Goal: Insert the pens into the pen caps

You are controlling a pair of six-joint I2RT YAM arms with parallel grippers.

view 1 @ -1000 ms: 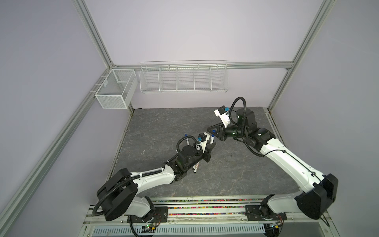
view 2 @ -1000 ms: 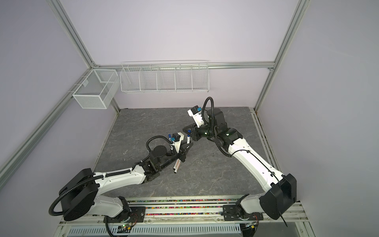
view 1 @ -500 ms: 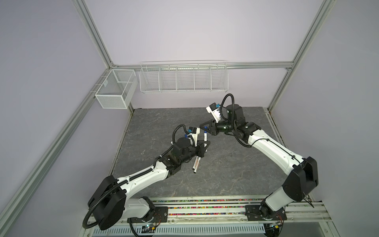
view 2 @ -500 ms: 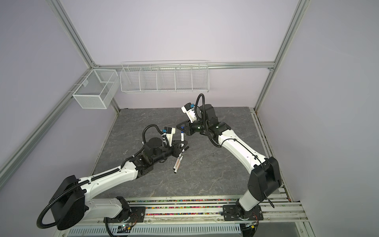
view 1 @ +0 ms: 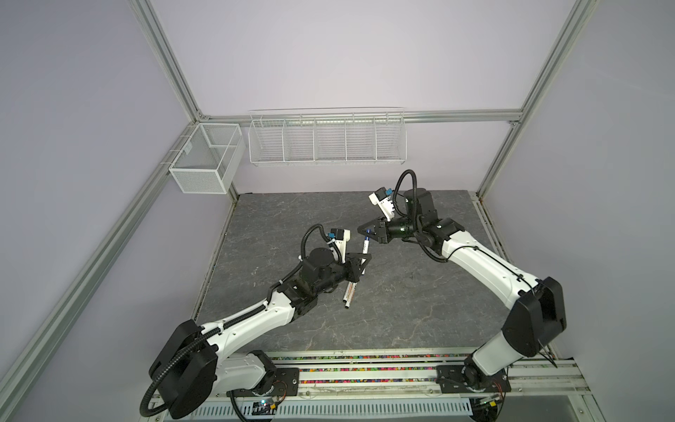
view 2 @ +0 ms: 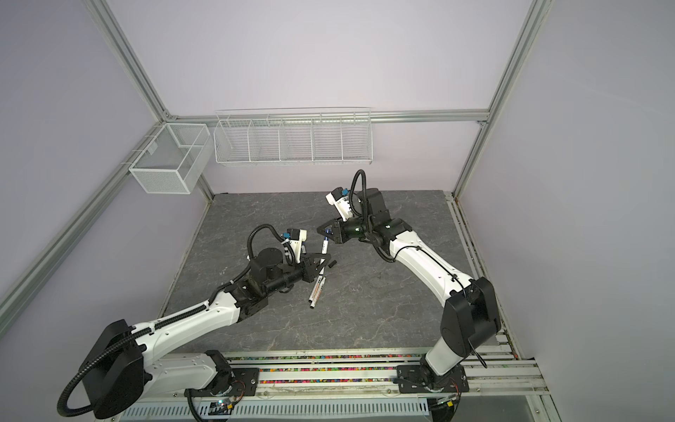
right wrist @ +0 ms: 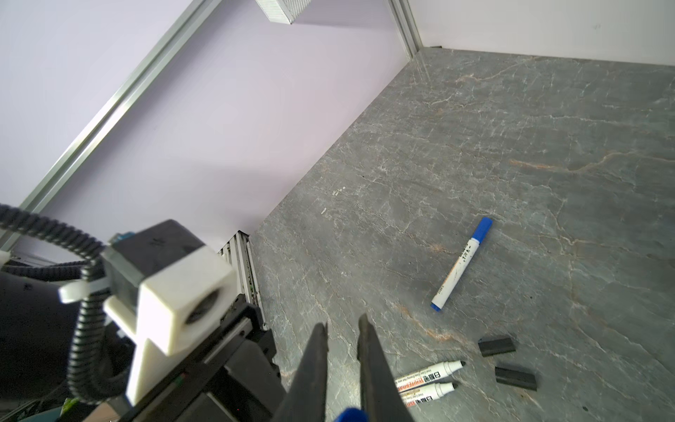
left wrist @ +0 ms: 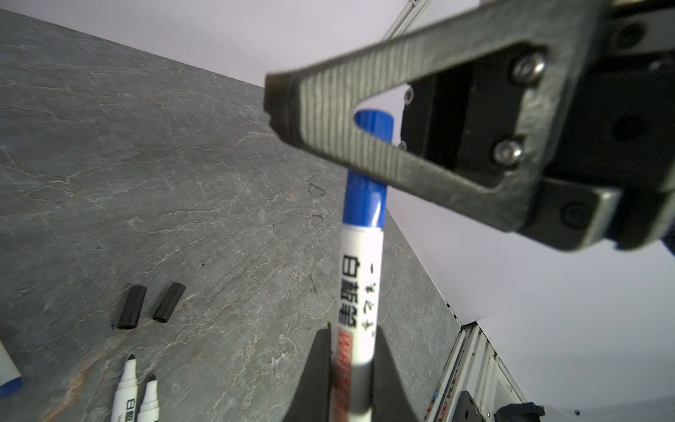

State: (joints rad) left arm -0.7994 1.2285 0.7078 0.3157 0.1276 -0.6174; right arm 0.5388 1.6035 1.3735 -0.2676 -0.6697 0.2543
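Note:
My left gripper (left wrist: 354, 330) is shut on a white pen (left wrist: 359, 285), which it holds above the table in both top views (view 1: 364, 249) (view 2: 323, 246). A blue pen cap (left wrist: 365, 197) sits on that pen's upper end. My right gripper (right wrist: 342, 321) is shut on this cap (right wrist: 350, 416), deep between its fingers; its tips stand slightly apart. Two uncapped black-tipped pens (right wrist: 431, 376) lie side by side on the table, with two black pen caps (right wrist: 496, 345) (right wrist: 515, 378) next to them. Another pen (right wrist: 461, 263) with a blue cap on it lies apart from these.
The grey stone-patterned table (view 1: 401, 310) carries the loose pens (view 1: 350, 294) just under my left gripper (view 1: 365, 260). A wire shelf (view 1: 327, 139) hangs on the back wall and a mesh basket (view 1: 204, 160) on the left wall. Aluminium frame rails border the table.
The right gripper has swung left with the blue cap, up to the top end of the pen in the left gripper. The left gripper has moved a little left and turned.

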